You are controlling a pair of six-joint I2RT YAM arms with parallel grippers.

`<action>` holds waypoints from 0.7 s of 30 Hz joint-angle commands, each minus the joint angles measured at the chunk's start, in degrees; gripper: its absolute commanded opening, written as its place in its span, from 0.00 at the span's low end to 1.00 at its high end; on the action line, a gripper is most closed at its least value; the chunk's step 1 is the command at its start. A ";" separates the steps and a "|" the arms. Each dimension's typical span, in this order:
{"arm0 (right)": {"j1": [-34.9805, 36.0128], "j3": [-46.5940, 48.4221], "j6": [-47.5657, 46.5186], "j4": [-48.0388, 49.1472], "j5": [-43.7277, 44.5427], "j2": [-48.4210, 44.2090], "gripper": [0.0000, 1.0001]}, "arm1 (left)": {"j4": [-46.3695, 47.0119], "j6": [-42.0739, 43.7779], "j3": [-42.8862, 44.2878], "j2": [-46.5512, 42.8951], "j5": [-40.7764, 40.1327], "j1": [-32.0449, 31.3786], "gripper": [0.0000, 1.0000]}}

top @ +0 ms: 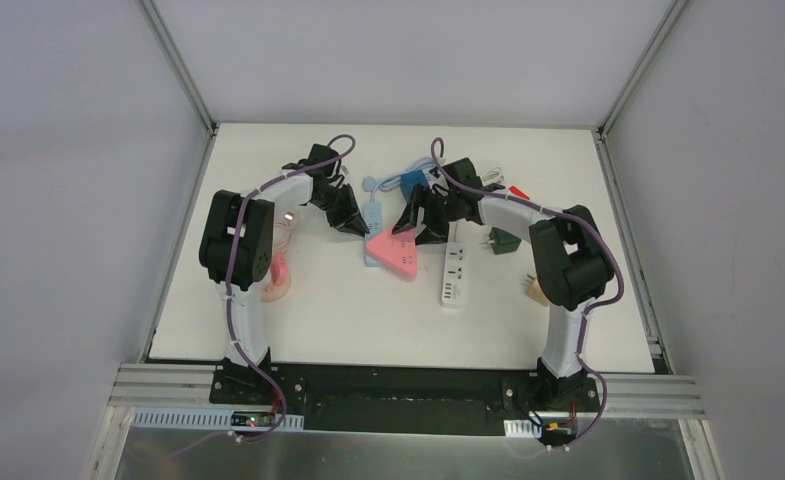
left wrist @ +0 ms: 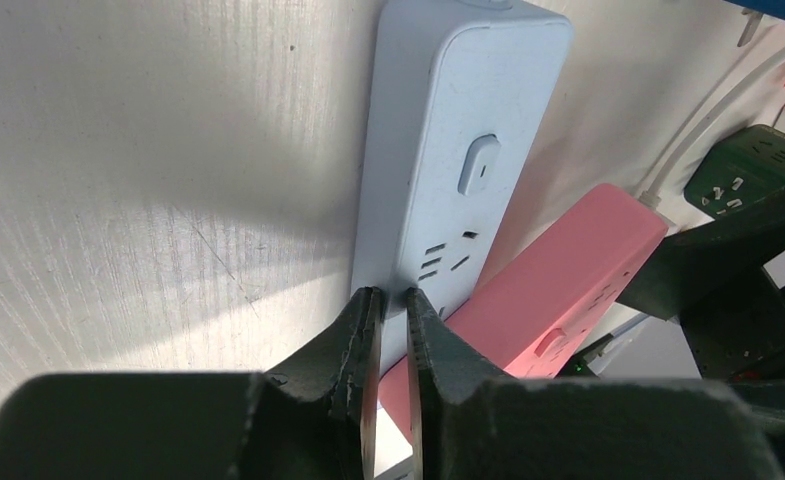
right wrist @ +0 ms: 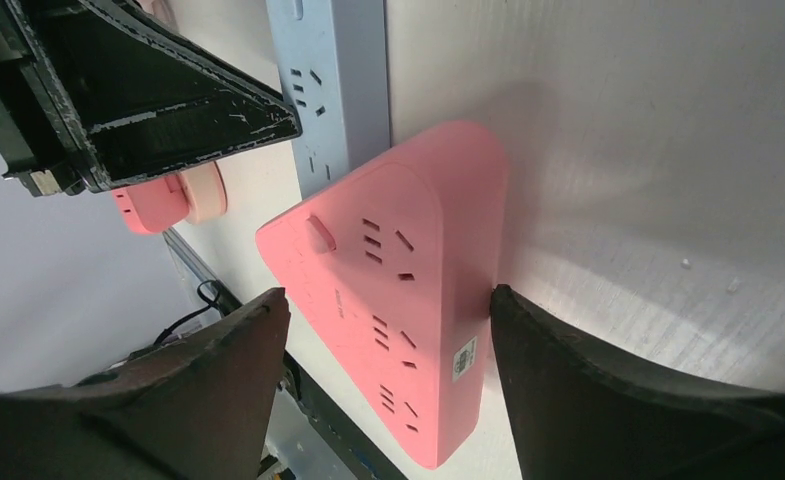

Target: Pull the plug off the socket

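A pink triangular multi-outlet plug block (top: 393,255) sits on the near end of a light-blue socket strip (top: 375,212). Its prongs are hidden. In the left wrist view my left gripper (left wrist: 388,295) is nearly shut, its tips at the near left edge of the light-blue strip (left wrist: 468,120), beside the pink block (left wrist: 568,270). A bit of the pink block shows between its fingers. My right gripper (right wrist: 388,295) is open and straddles the pink block (right wrist: 398,230). Its right finger touches the block's side and its left finger stands apart. From above, the left gripper (top: 353,225) and right gripper (top: 418,232) flank the block.
A white power strip (top: 453,270) lies right of the pink block, with a dark green adapter (top: 504,242) beyond it. A blue plug (top: 413,182) and a red item (top: 518,192) sit at the back. A pink round object (top: 278,275) lies by the left arm.
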 commanded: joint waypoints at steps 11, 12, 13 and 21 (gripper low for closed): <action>-0.34 -6.25 10.15 25.12 -16.18 2.88 0.40 | -2.58 1.14 -4.33 0.45 -1.56 -0.62 0.17; -0.32 -6.25 10.48 25.56 -16.14 2.91 0.36 | -2.59 1.13 -4.32 0.25 -1.54 -0.62 0.20; -0.32 -6.20 10.56 25.70 -15.95 2.89 0.31 | -2.52 1.13 -4.30 0.17 -1.47 -0.62 0.23; -0.85 -6.87 10.09 25.71 -15.78 3.33 0.01 | -2.07 0.13 -1.54 0.13 0.00 -0.62 0.45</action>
